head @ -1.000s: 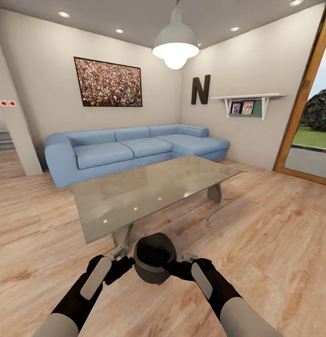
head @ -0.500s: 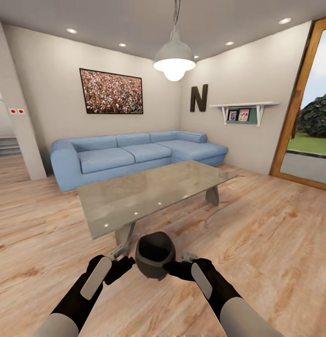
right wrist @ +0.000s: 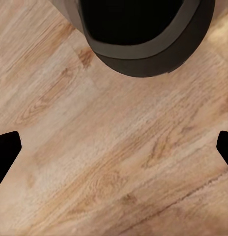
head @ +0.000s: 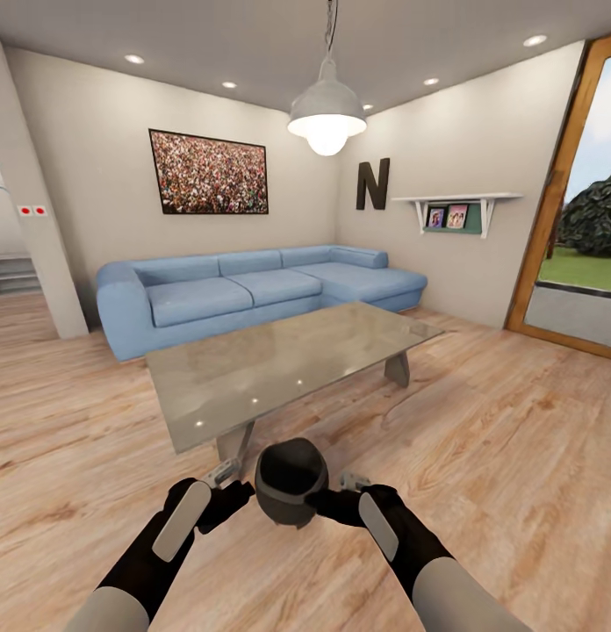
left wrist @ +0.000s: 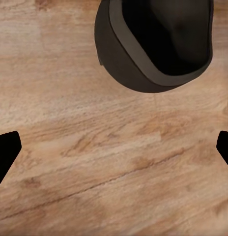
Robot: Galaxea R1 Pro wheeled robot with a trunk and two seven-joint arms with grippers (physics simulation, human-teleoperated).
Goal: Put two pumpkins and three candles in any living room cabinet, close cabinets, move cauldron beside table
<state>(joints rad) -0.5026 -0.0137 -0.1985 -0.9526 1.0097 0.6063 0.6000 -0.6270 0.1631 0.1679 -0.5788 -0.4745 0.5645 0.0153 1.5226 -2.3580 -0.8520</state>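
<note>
Cauldron upright — mouth up — between both grippers, near table.

Blue sofa, pendant lamp

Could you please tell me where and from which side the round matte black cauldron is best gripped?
Probably at the thick rim of the round matte black cauldron, from its two opposite sides, one gripper each. The wide mouth faces up, exposing the rim, while the body looks too broad for one gripper. The left gripper and right gripper flank it, fingers spread wide in both wrist views.
</note>
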